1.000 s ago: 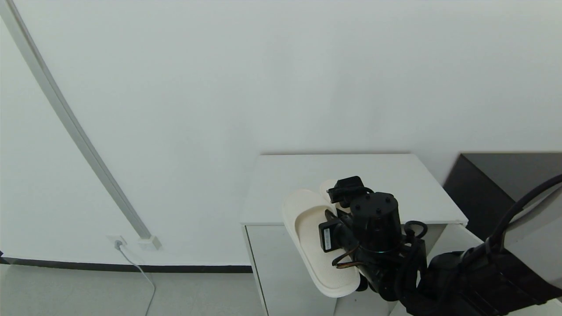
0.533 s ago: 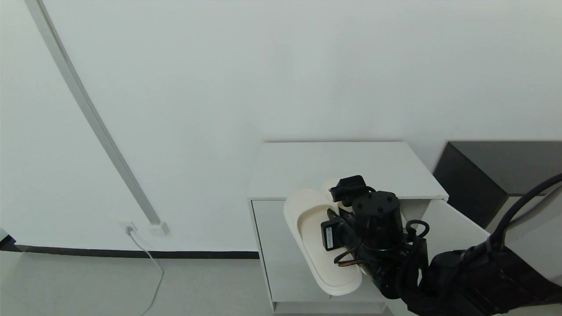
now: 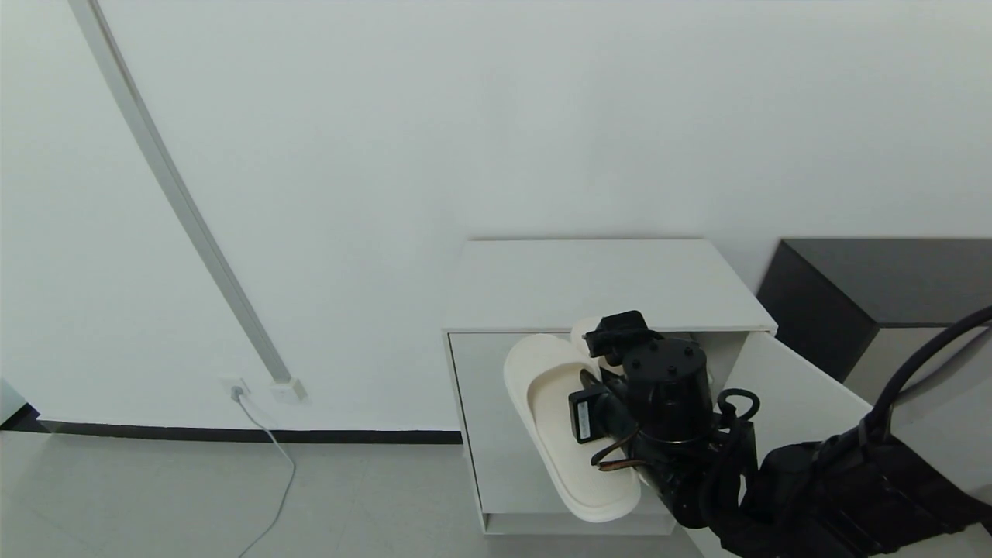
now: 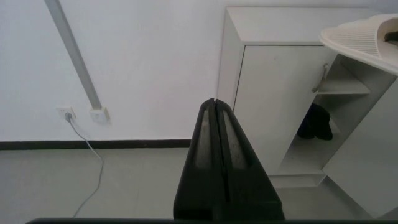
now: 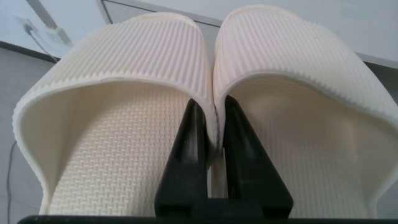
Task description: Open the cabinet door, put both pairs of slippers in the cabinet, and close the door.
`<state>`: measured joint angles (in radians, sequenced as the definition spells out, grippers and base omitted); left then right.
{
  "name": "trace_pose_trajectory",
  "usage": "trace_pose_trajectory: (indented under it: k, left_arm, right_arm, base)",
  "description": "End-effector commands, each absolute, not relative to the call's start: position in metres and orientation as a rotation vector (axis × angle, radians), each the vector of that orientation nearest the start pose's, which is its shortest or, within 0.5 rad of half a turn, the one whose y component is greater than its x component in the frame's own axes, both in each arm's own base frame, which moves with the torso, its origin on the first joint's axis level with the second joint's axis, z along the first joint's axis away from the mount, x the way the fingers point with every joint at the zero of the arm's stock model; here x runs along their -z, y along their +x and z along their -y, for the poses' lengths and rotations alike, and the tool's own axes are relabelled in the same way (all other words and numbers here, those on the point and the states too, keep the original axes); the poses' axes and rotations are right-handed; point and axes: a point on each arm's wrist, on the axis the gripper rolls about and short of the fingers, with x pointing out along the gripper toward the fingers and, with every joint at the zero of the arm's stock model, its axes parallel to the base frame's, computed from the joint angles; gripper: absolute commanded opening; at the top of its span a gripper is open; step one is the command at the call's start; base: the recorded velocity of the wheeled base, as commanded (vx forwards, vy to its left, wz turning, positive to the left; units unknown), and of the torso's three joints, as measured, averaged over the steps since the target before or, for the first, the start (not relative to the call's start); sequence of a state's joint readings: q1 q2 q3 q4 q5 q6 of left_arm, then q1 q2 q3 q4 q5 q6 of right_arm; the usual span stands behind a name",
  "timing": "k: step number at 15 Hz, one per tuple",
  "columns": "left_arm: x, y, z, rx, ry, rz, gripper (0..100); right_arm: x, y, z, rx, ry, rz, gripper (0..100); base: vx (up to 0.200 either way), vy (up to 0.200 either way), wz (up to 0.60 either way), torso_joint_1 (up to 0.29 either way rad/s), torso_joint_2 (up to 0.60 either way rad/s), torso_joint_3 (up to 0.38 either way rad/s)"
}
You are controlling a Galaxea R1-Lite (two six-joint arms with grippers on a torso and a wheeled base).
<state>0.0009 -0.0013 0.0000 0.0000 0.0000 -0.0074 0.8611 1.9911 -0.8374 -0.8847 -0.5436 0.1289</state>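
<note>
The right arm is held out at the open cabinet (image 3: 589,283), its gripper (image 5: 213,112) pinching the slippers (image 3: 542,403) by their inner walls before the cabinet's front edge, while the left gripper (image 4: 215,107) is closed and empty.

a plain white wall (image 3: 496,116) carries a slanting grey metal strip (image 3: 180,203) ending beside a white socket plate (image 3: 235,385). black skirting (image 3: 232,435) meets the pale grey floor (image 3: 139,496); a dark box-shaped unit (image 3: 876,267) stands at right.

The grey floor (image 3: 155,496) carries a white cabinet (image 3: 589,283) against the wall, its door (image 3: 790,387) open. A cable (image 3: 293,465) trails over the floor. Dark slippers (image 4: 314,122) sit on the cabinet's bottom, under a shelf (image 4: 342,87).
</note>
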Motion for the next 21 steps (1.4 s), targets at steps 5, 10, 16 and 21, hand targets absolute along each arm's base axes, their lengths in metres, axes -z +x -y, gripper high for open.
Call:
trace_pose_trajectory:
  k: [5,10,16,21]
  left_arm:
    - [-0.075,-0.023,0.000,-0.002,-0.008,0.000,0]
    - [-0.075,-0.023,0.000,0.000,-0.006,0.000,0]
    - [-0.075,-0.023,0.000,-0.002,-0.008,0.000,0]
    - [-0.075,-0.023,0.000,-0.002,-0.006,0.000,0]
  right_arm:
    - [-0.114,0.242,-0.265,-0.303,-0.057,-0.237,0]
    - [-0.110,0.243,-0.266,-0.308,-0.057,-0.235,0]
    - [-0.108,0.241,-0.264,-0.307,-0.058,-0.236,0]
    - [-0.104,0.238,-0.263,-0.312,-0.073,-0.248,0]
  base:
    - [0.000,0.000,0.00,0.000,0.00,0.000]
    - [0.000,-0.080,0.00,0.002,0.00,0.002]
    - [0.000,-0.200,0.00,0.004,0.00,0.004]
    - [0.000,-0.200,0.00,0.001,0.00,0.001]
